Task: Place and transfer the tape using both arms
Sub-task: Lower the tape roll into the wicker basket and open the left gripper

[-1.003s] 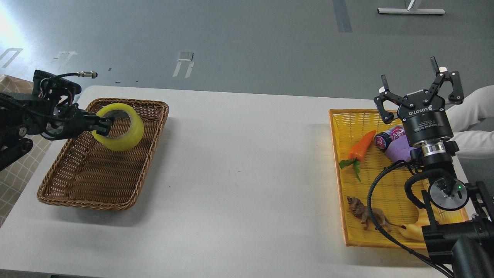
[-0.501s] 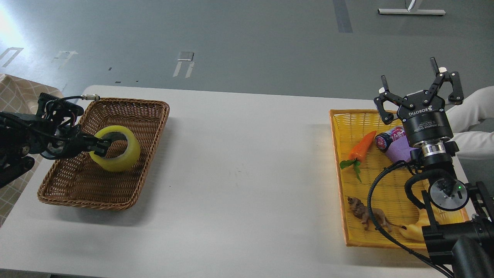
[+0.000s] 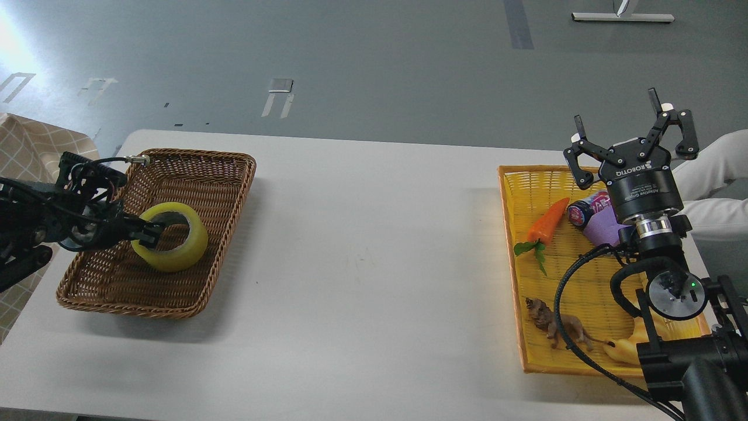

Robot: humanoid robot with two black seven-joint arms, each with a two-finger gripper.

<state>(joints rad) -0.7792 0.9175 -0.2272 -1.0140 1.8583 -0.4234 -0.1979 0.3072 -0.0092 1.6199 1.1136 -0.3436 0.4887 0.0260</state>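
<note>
The tape, a wide yellow roll with a pale core, is low inside the brown wicker basket at the left of the white table. My left gripper comes in from the left and is shut on the tape's near wall, one finger inside the core. I cannot tell whether the roll touches the basket floor. My right gripper is open and empty, fingers pointing up, above the far end of the yellow tray at the right.
The yellow tray holds a toy carrot, a purple item with a small can, a toy lion and a yellow curved toy. A person's white sleeve is at the far right. A bare stretch of table lies between basket and tray.
My left gripper has lowered the tape from higher over the basket down into it and toward me. The right gripper has barely moved.
</note>
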